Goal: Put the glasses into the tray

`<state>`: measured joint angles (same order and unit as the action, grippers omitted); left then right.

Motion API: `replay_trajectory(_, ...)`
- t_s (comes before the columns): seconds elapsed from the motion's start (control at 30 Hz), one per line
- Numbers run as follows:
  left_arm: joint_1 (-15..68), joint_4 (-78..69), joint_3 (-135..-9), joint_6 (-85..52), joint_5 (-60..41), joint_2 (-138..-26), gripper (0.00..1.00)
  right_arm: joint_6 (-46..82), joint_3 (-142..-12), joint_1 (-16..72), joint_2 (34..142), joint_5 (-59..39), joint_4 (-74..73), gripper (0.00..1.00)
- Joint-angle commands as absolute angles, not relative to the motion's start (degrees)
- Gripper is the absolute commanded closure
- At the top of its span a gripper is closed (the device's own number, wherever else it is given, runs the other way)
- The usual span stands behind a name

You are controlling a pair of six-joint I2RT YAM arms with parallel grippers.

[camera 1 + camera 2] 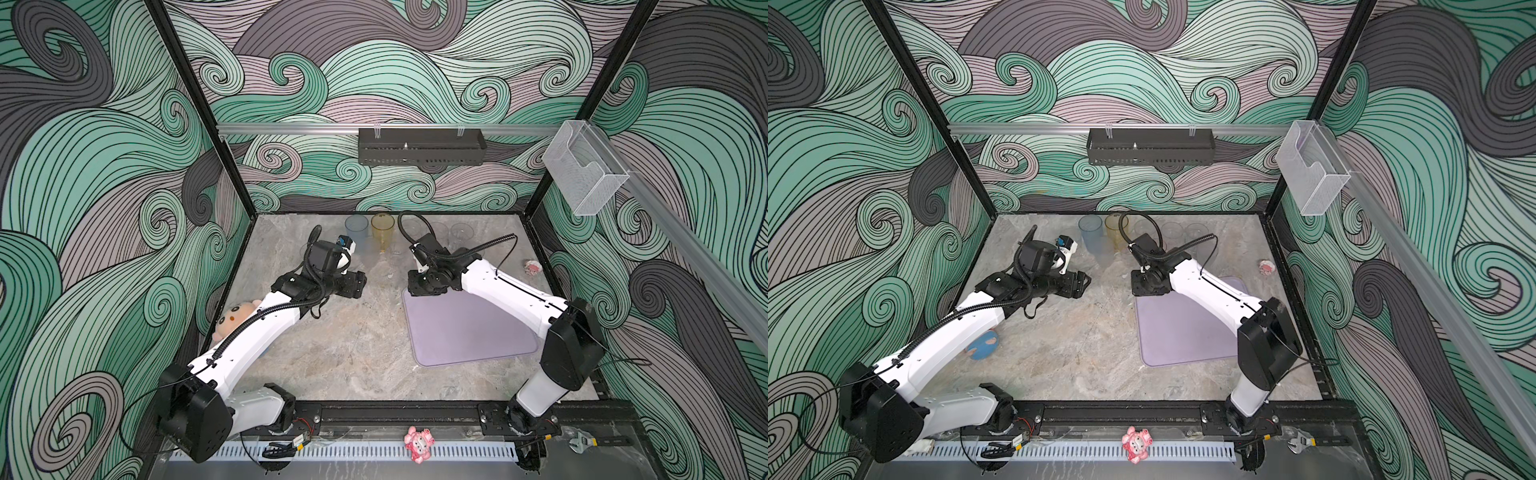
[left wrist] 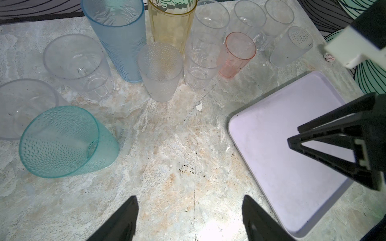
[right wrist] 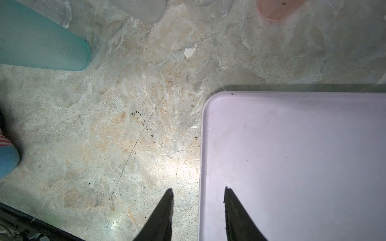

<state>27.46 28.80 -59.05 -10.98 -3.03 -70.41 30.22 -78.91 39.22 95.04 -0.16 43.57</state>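
The glasses stand in a group at the back of the table, seen best in the left wrist view: a tall blue one (image 2: 119, 37), an amber one (image 2: 171, 23), a teal one (image 2: 62, 141), a short pink one (image 2: 236, 56), two frosted ones (image 2: 160, 71) (image 2: 292, 48) and several clear ones (image 2: 79, 64). The lilac tray (image 1: 465, 328) (image 2: 282, 146) lies bare on the right. My left gripper (image 2: 190, 200) (image 1: 353, 284) hovers open over bare table, short of the glasses. My right gripper (image 3: 198, 188) (image 1: 422, 286) is open and empty, its fingers straddling the tray's (image 3: 292, 156) left edge.
A plush toy (image 1: 235, 320) lies under the left arm, with a blue soft thing (image 1: 982, 345) beside it. A small pink-white item (image 1: 532, 267) sits by the right wall. A pink toy (image 1: 417, 444) and a wrench (image 1: 579, 442) rest on the front rail. A black basket (image 1: 419, 147) and a clear box (image 1: 582, 174) hang on the walls.
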Motion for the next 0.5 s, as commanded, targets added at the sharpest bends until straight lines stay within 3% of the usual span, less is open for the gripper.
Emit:
replay_trajectory(0.0,27.51,31.12,-63.11,-14.25,7.31,-70.66,0.19,29.62,-77.31,38.51,92.59,1.14,44.26,0.58)
replay_trajectory(0.03,27.51,31.54,-63.43,-17.68,11.3,-70.57,0.17,29.66,-76.93,38.46,92.17,1.18,44.24,0.58)
replay_trajectory(0.47,26.56,34.91,-66.73,-16.21,18.93,-70.0,0.16,28.52,-72.8,37.28,88.97,0.88,41.24,0.54)
